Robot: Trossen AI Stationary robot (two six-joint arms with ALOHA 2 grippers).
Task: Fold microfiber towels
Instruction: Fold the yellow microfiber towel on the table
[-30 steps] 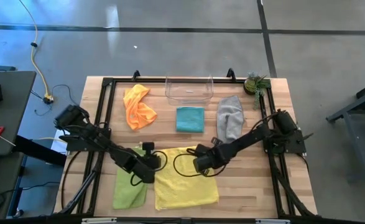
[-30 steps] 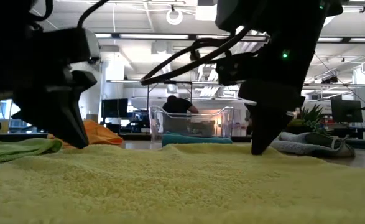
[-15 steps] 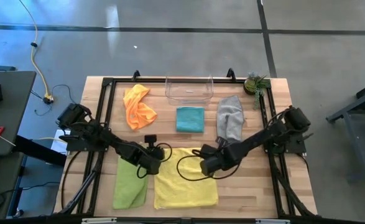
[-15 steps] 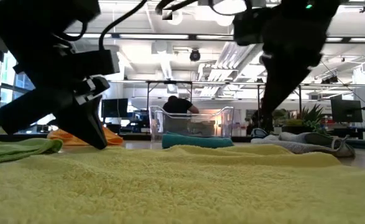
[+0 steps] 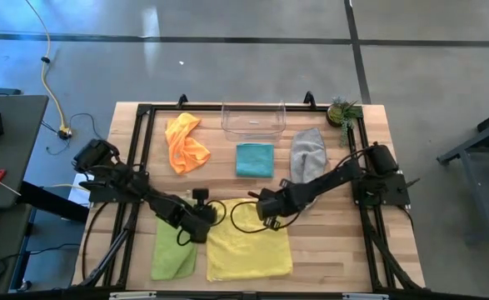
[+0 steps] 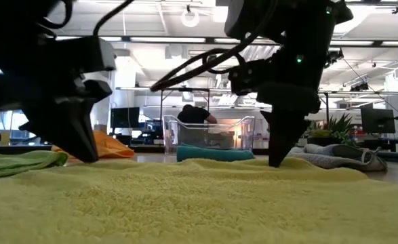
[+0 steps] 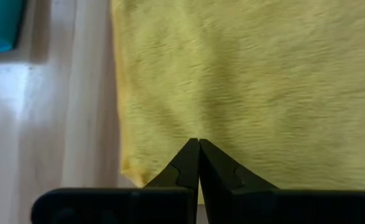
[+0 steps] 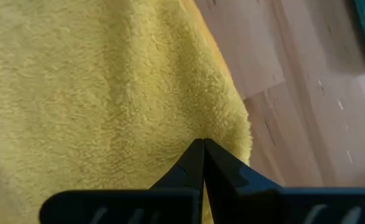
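high: straight down, far | low: tabletop level, facing room | wrists: close | shared: yellow towel

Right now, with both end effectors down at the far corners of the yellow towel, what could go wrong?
1. Both end effectors, left and right, look shut on the far corners of the yellow towel; a thin pinch might slip when lifted.
2. The lime green towel lies against the yellow one, so it could be dragged along.

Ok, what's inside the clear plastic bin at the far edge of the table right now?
Nothing shows inside the clear bin: from above, only wood shows through it. The teal towel lies just outside it. In the low view that towel covers the bin's bottom edge.
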